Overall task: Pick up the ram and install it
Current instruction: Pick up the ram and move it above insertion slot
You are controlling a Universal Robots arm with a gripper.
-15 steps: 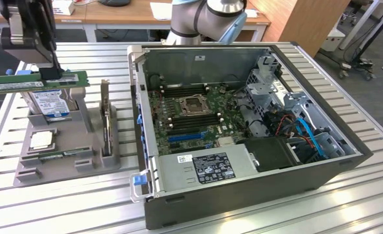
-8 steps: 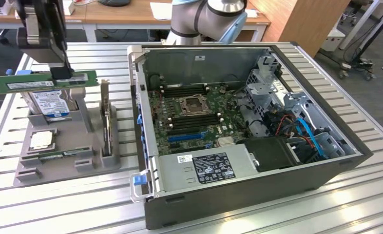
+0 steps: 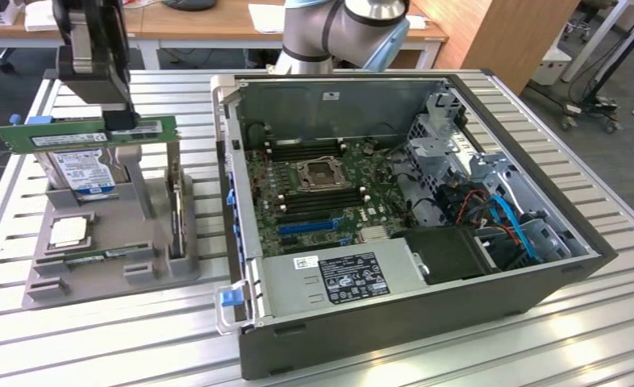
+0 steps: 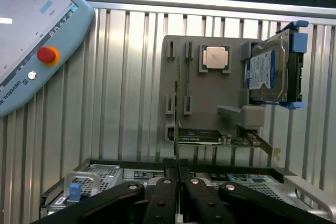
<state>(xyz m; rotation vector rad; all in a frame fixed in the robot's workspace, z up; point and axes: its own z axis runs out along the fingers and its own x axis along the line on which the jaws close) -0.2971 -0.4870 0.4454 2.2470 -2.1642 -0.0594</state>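
Note:
The ram [image 3: 85, 135], a long green stick with a white sticker, hangs level in the air above the grey holder [image 3: 113, 266] at the exterior view's left. My gripper [image 3: 110, 121] comes down from above and is shut on the ram near one end. In the wrist view the dark fingertips [image 4: 169, 178] press together on the ram's thin edge [image 4: 177, 135]. The open computer case [image 3: 575, 242] lies toward the exterior view's right, with the motherboard's long memory slots [image 3: 301, 150] facing up beside the processor socket [image 3: 323, 172].
On the holder stand a silver hard drive [image 3: 81, 171] with a blue-white label, an upright card [image 3: 177, 218], a square chip [image 3: 69, 232] and a flat green board [image 3: 100, 257]. A teach pendant [image 4: 31, 40] lies on the slatted table [image 3: 102, 339].

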